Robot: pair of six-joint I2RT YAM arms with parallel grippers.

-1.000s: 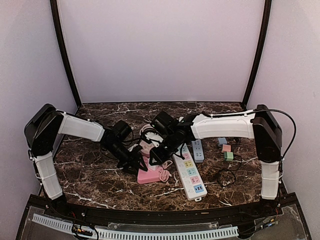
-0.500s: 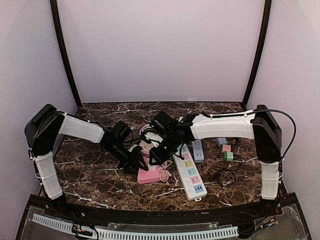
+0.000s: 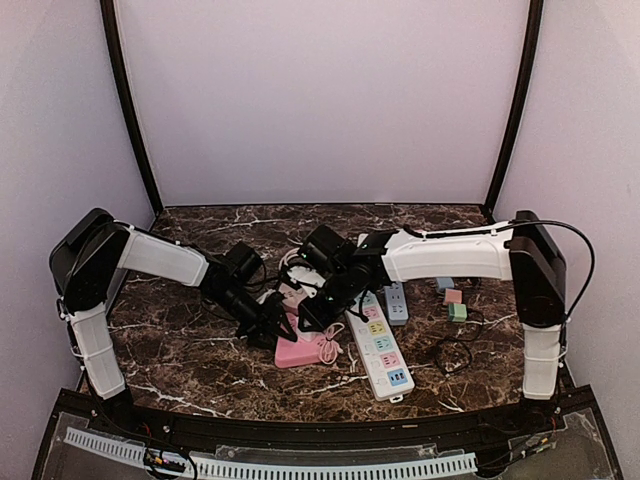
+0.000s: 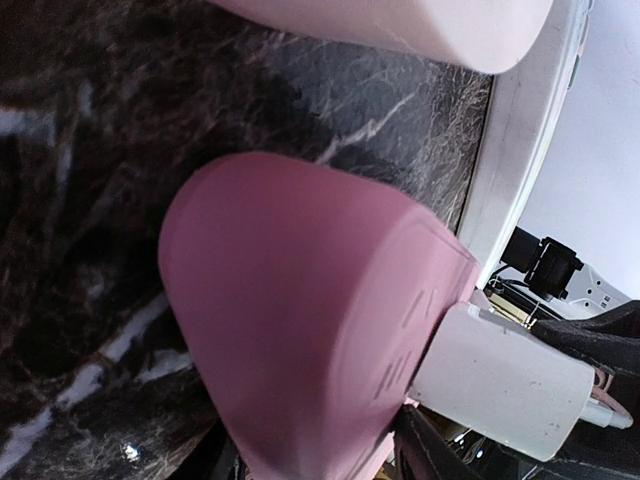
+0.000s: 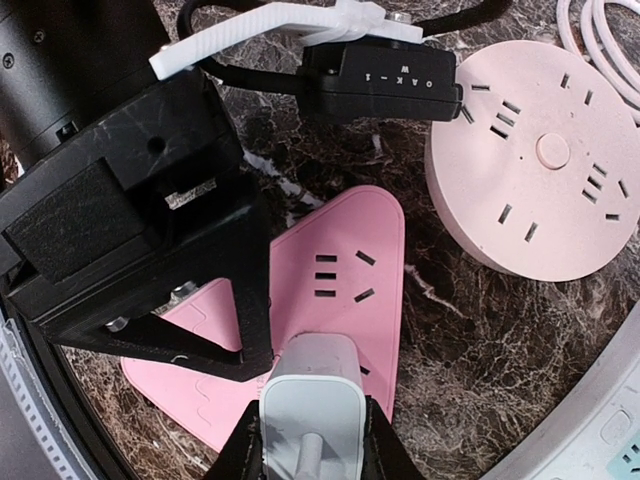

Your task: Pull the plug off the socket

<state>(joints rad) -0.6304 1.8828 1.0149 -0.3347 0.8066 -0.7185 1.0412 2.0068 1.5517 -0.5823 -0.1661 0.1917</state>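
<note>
Clamping the white plug (image 5: 312,385) from both sides, the right gripper (image 5: 310,445) has its two black fingers closed tight on the plug's body. The plug stands seated in the face of the pink triangular socket (image 5: 345,260), at the edge nearest the right wrist camera; the left wrist view shows its base flush against the pink surface. The left gripper (image 5: 250,330) meets the same socket just beside the plug, one black finger lying flat on the pink top, its jaws about half open. White lettering on the black camera module (image 5: 385,85) of the left wrist reads "OAK-1 W". A round pink socket (image 5: 540,180) lies near the triangular one on the dark marble table (image 3: 180,350), and a long white power strip (image 3: 378,345) with pastel outlets lies on the right.
</note>
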